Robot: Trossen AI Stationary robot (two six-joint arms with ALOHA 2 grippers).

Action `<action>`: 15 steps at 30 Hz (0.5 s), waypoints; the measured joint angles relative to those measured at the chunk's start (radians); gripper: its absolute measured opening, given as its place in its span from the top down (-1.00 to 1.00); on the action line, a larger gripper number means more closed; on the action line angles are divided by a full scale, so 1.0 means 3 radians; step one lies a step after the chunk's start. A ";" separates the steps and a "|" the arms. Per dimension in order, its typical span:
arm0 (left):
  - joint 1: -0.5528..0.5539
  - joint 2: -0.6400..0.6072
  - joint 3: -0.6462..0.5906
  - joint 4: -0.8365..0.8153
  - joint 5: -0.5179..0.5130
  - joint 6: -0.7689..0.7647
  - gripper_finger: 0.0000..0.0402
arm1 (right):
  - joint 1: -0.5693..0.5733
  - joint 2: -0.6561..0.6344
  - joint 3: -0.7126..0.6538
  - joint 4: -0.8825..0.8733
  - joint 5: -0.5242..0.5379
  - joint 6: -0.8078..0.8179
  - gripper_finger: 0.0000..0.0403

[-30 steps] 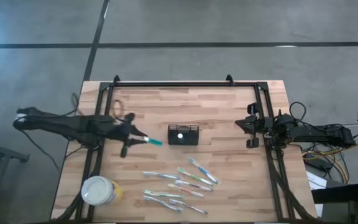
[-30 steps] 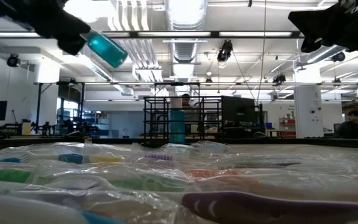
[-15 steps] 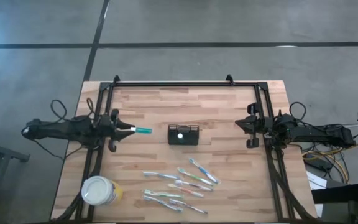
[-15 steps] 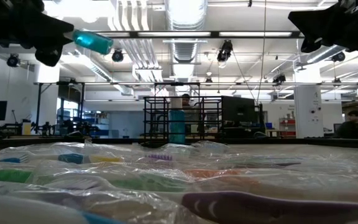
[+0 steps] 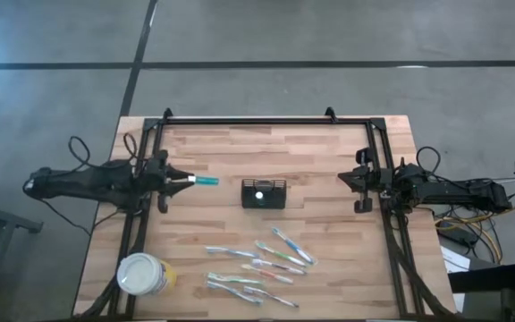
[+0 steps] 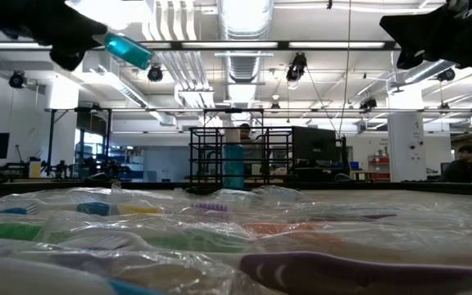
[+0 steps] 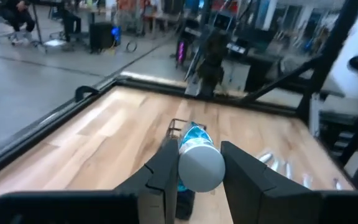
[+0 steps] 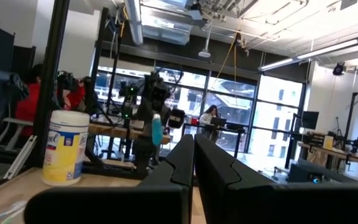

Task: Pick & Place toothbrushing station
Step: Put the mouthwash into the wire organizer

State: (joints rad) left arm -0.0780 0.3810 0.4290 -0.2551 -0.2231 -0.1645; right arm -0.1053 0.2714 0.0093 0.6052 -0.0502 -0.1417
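Observation:
The black mesh caddy (image 5: 264, 193) stands on its base mid-table; its rim shows in the left wrist view (image 7: 176, 126). My left gripper (image 5: 179, 179) is left of it, above the wood, shut on a teal and white tube (image 5: 204, 181) that points at the caddy. The tube also shows in the low view (image 6: 128, 51). My right gripper (image 5: 362, 190) waits shut and empty at the table's right side (image 8: 193, 155). My left gripper pinches the tube by its white end (image 7: 199, 167) between its two fingers (image 7: 166, 163). The fingers come level from the table's left and lie along the tube. The teal end (image 7: 193, 134) sticks out past the fingertips toward the table's right, lifted clear of the table.
Several wrapped toothbrushes (image 5: 257, 264) lie on the near half of the table and fill the low view's foreground (image 6: 220, 246). A round white tub with a yellow label (image 5: 144, 275) stands at the near left corner. A black frame (image 5: 266, 120) runs along the table's edges.
My left gripper has drawn back toward the table's left and far edges with the tube, away from the caddy. The tube slanted toward the near right before and now lies about level, pointing right. The hold stays shut.

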 joint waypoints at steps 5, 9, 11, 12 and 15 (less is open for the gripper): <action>0.0006 0.0772 0.0713 -0.0375 -0.0149 0.0137 0.51 | 0.0000 0.0000 0.0000 0.0003 0.0000 -0.0049 0.96; 0.0008 0.1453 0.1345 -0.0655 -0.0119 0.0297 0.51 | 0.0000 0.0000 0.0000 0.0000 0.0000 -0.0051 0.96; 0.0008 0.1787 0.1663 -0.0806 -0.0099 0.0420 0.51 | 0.0000 0.0000 0.0000 -0.0003 0.0000 -0.0051 0.96; 0.0010 0.1952 0.1822 -0.0889 -0.0093 0.0471 0.51 | 0.0000 0.0001 0.0000 -0.0004 0.0000 -0.0052 0.96; 0.0027 0.2486 0.2270 -0.1189 0.0019 0.0559 0.51 | 0.0000 0.0001 0.0000 -0.0005 0.0000 -0.0066 0.96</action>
State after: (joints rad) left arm -0.0698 1.1268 1.1101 -0.6119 -0.2174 0.0032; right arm -0.1055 0.2718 0.0093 0.6037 -0.0502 -0.1616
